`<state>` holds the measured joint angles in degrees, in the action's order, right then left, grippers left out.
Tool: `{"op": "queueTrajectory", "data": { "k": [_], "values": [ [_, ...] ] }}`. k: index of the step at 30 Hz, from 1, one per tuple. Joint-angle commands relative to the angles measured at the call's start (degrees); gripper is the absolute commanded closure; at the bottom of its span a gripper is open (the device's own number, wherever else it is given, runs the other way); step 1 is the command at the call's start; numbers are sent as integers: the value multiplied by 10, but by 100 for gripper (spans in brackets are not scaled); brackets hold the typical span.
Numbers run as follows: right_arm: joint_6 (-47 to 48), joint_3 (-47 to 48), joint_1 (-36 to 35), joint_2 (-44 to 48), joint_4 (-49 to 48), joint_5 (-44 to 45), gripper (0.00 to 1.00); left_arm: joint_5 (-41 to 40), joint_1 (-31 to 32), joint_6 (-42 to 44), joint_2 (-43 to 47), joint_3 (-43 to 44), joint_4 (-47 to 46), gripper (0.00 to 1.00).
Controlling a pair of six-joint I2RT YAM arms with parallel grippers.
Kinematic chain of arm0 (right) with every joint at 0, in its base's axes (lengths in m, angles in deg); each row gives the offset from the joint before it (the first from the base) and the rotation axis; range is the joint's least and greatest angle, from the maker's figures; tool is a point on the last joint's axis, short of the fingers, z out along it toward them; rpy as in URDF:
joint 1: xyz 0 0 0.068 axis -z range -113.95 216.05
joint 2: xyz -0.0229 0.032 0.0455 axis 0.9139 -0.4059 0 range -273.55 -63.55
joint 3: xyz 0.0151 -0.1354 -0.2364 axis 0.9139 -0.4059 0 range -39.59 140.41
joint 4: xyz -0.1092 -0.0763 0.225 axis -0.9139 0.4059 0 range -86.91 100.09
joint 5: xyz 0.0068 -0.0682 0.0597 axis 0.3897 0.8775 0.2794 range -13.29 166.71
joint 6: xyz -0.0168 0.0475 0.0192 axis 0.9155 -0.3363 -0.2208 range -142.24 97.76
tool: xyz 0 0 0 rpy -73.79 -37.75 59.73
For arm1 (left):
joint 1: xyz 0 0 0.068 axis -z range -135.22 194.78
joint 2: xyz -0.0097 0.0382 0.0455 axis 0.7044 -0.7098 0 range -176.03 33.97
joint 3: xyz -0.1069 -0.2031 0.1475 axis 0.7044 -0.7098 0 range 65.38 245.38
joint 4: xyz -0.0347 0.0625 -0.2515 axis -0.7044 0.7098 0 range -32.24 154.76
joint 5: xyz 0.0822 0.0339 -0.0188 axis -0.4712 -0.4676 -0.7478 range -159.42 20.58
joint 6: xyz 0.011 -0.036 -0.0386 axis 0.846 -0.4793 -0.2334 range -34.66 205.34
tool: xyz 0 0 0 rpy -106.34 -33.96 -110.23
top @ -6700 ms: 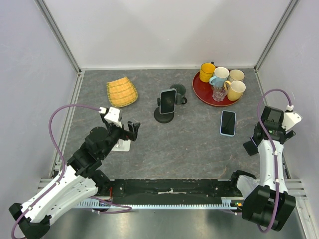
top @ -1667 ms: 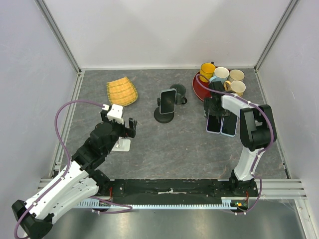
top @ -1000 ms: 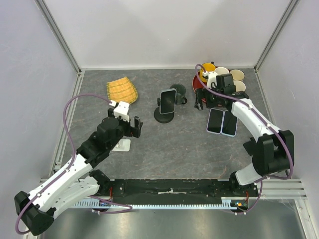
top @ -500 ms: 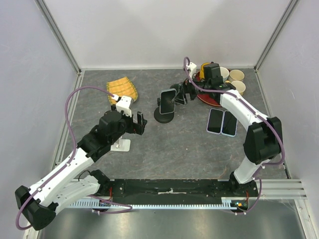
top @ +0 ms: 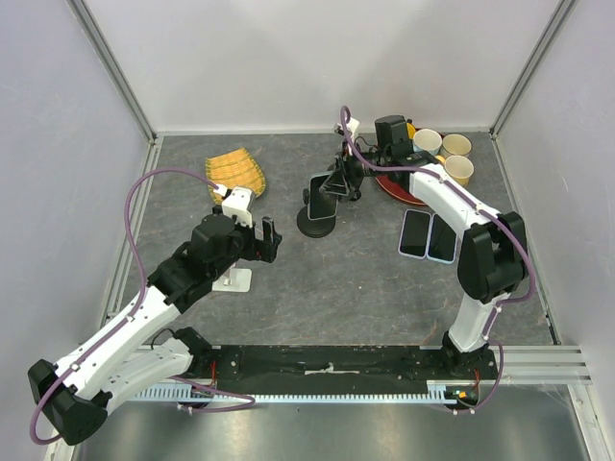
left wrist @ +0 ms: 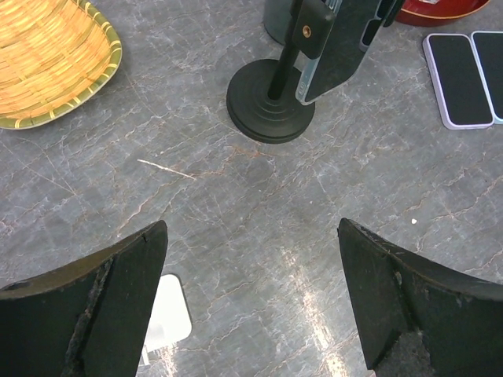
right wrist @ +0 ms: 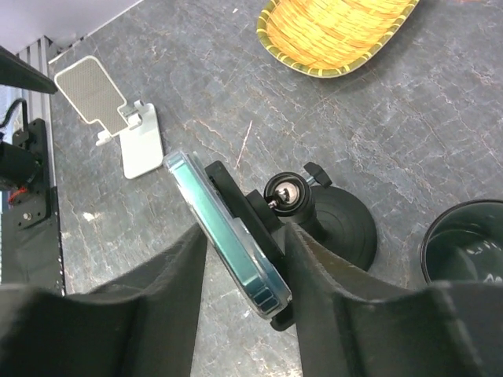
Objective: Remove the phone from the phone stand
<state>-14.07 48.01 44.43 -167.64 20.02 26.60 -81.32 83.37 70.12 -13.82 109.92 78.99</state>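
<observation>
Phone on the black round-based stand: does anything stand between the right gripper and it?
Nothing visible does. The fingers of the right gripper flank the teal-edged phone and its black clamp on the stand; whether they press on it cannot be told.

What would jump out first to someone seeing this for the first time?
The phone propped on the black stand mid-table, with the right gripper straddling it; whether it grips yet is unclear. Next, two more phones lie flat side by side to its right, beside a red tray of mugs. The left gripper hovers open short of the stand.
</observation>
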Motion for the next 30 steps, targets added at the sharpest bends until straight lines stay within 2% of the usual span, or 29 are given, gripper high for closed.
{"op": "queueTrajectory", "data": {
  "k": [1, 3, 4, 6, 7, 9, 10, 11, 16, 21, 27, 30],
  "values": [
    [15, 15, -8, 11, 1, -24, 58, -9, -3, -22, 3, 27, 1, 5],
    [9, 3, -11, 25, 0, -17, 65, -8, -3, -23, 2, 28, 0, 5],
    [7, -7, -17, 30, -1, -5, 72, -8, -3, -24, 2, 28, -1, 5],
    [-1, -18, -25, 49, -2, 13, 77, -7, -3, -24, 1, 28, -4, 5],
    [-11, -31, -34, 56, -6, 22, 82, -7, -3, -26, 0, 28, -8, 5],
    [-36, -54, -44, 86, -43, 46, 90, -3, -3, -28, -2, 29, -11, 5],
    [-70, -84, -52, 99, -64, 53, 98, -2, -3, -28, -2, 30, -14, 5],
    [-80, -99, -56, 111, -105, 66, 100, 0, -3, -29, -4, 31, -15, 5],
    [-164, -174, -100, 178, -203, 125, 100, 2, -3, -29, 1, 35, -16, 5],
    [-197, -205, -166, 202, -227, 208, 100, 8, -3, -21, 15, 28, -22, 5],
    [-222, -228, -232, 212, -233, 373, 100, 27, -3, -13, 28, 24, -26, 5],
    [-227, -239, -259, 216, -241, 408, 100, 32, -3, -16, 38, 20, -25, 5]
  ]
}}
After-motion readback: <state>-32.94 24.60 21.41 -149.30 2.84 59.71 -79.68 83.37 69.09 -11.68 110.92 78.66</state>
